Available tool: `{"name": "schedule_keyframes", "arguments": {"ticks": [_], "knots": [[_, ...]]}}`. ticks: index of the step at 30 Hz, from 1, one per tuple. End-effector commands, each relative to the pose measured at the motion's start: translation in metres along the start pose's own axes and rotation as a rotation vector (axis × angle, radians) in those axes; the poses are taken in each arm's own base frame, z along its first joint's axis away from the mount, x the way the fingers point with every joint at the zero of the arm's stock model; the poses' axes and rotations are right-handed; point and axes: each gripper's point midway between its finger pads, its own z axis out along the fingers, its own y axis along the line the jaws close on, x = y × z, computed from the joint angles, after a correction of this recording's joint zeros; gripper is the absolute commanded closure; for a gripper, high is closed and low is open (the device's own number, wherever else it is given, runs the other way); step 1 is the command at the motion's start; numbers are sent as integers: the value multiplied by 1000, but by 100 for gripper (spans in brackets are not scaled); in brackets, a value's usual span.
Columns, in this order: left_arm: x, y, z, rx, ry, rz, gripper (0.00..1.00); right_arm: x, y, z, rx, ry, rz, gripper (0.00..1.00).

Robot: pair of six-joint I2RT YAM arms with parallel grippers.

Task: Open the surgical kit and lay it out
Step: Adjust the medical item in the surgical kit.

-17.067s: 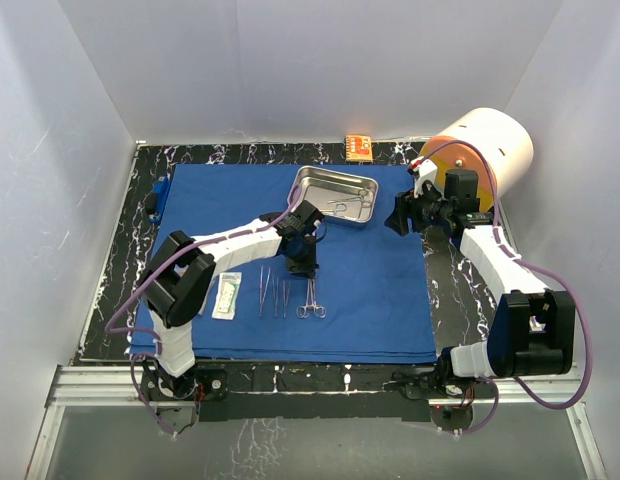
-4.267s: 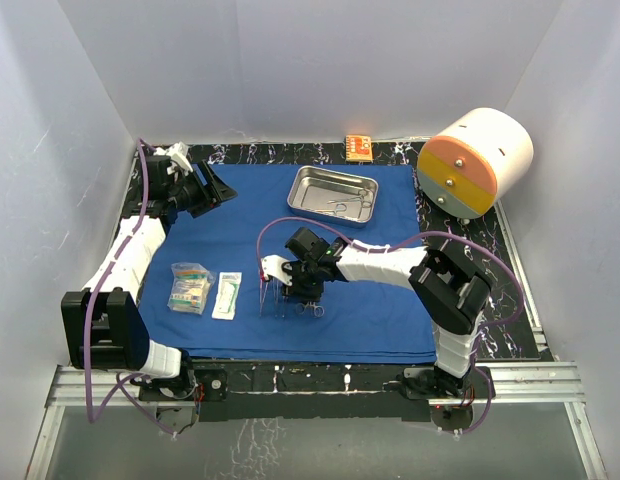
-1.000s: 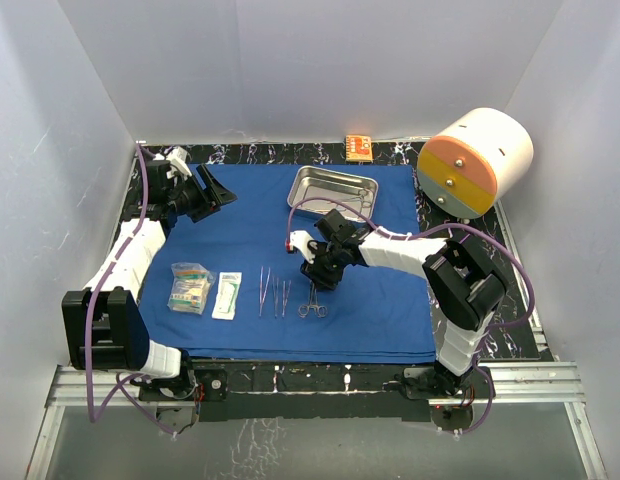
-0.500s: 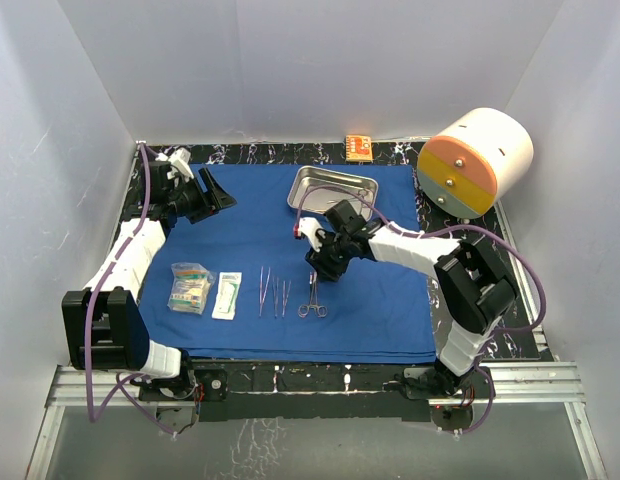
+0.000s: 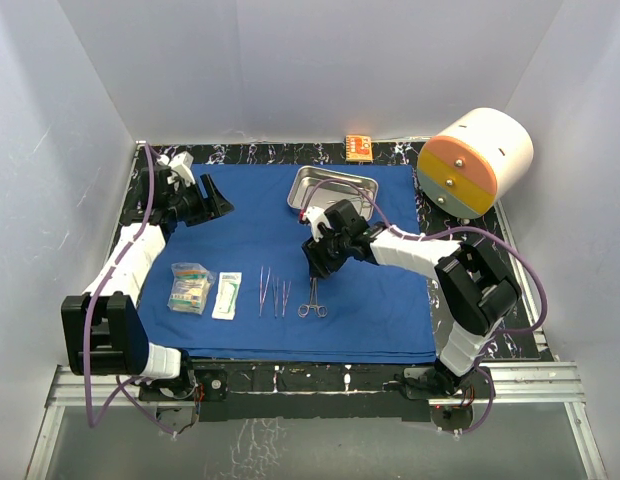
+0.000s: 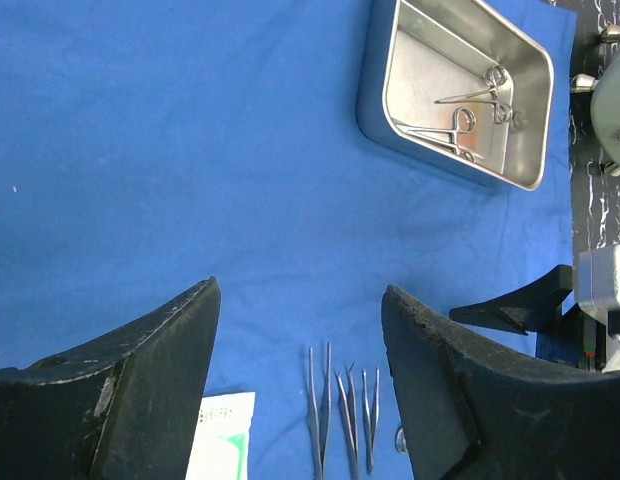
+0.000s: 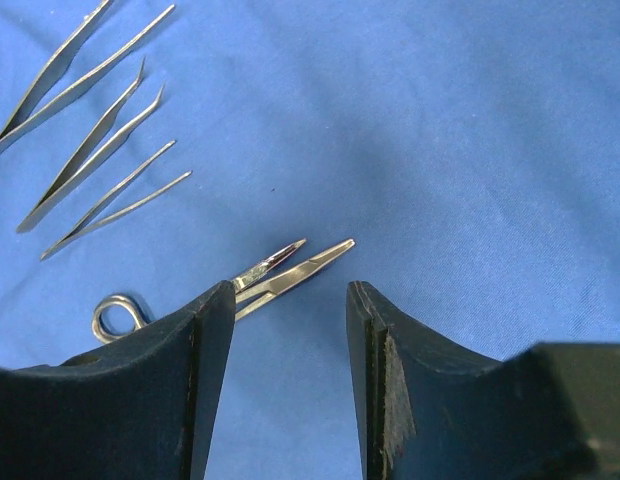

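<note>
Under the open, empty right gripper [image 7: 290, 292] one clamp [image 7: 310, 265] is lying out; two more clamps [image 6: 468, 118] are waiting in the tray [image 6: 430, 65] beyond, left gripper [image 6: 300, 300] gaping.

Right arm in, left arm out, one packet uncovered.
The right gripper [image 7: 290, 295] has come from the cylinder [image 5: 480, 160] to just in front of the steel tray [image 5: 340, 173], low over the clamp [image 5: 311, 298] with its jaws less open. The left gripper [image 6: 300, 290] has withdrawn far left of the tray, and a colourful packet [image 5: 190, 288] now shows front-left of it.
</note>
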Motion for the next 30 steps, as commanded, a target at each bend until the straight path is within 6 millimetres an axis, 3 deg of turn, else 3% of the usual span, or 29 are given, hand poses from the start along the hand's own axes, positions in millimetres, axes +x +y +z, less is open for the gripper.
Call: {"name": "schedule_keyframes", "arguments": {"ticks": [1, 8, 14, 30], "knots": [[-16, -6, -16, 4, -80, 67, 35, -24, -8, 1, 48, -102, 50, 53], [-14, -3, -14, -4, -79, 64, 35, -19, -2, 6, 16, -80, 82, 53], [-15, 1, -13, -19, -79, 76, 35, 5, 1, 17, 6, -20, 113, 54], [-13, 4, -11, -28, -80, 84, 35, 12, 6, 26, 64, 1, 84, 60]]}}
